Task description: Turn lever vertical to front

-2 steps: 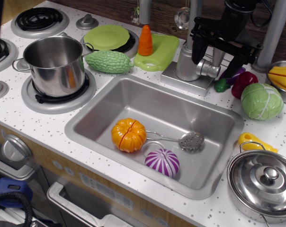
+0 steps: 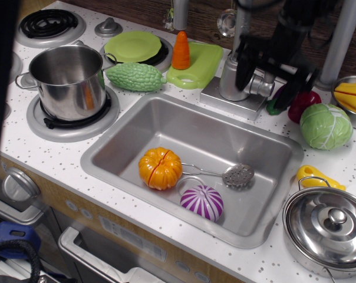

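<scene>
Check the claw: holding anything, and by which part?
Holding nothing. The claw is motion-blurred at the faucet body; no grip is visible.

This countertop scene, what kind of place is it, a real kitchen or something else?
Most likely a toy play kitchen. A small steel sink holds a plastic pumpkin and a purple onion, a pot sits on a molded stove burner, and a plastic cabbage lies on the speckled counter.

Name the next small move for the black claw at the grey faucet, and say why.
Probably ease the black claw slightly lower onto the short matte-silver paddle lever, then close. The claw is motion-blurred over the stubby side cylinder of the grey faucet body and holds nothing.
</scene>
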`<state>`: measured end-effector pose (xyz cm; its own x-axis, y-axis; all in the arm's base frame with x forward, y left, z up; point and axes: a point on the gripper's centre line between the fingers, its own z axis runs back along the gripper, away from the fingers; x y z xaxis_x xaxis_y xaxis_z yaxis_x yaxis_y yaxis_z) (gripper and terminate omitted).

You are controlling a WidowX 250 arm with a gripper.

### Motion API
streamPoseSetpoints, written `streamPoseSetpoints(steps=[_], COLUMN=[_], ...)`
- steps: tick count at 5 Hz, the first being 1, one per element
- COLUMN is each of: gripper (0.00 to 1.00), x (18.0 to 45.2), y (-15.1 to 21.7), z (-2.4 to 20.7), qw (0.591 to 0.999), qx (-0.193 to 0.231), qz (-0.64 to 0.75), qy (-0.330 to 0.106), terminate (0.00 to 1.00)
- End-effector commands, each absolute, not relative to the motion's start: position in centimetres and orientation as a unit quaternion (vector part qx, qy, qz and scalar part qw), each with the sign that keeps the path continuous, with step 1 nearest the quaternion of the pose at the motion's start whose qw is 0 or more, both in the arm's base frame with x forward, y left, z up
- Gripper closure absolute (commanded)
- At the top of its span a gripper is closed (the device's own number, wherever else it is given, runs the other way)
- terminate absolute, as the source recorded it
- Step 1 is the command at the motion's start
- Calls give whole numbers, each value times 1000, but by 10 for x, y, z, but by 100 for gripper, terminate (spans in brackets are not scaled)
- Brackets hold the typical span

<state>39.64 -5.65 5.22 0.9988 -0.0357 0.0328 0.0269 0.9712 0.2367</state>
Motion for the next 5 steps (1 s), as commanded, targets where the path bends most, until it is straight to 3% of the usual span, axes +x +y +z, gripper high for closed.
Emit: streamPoseSetpoints(steps=[1,3,5], gripper=[0,0,0], x=[416,436,458], y=[-61,-69,-65], z=[100,126,124], qw=[982,982,983], qx=[166,154,131], qz=[-24,-23,-27], qy=[-89,-110,-122], terminate=[0,0,0])
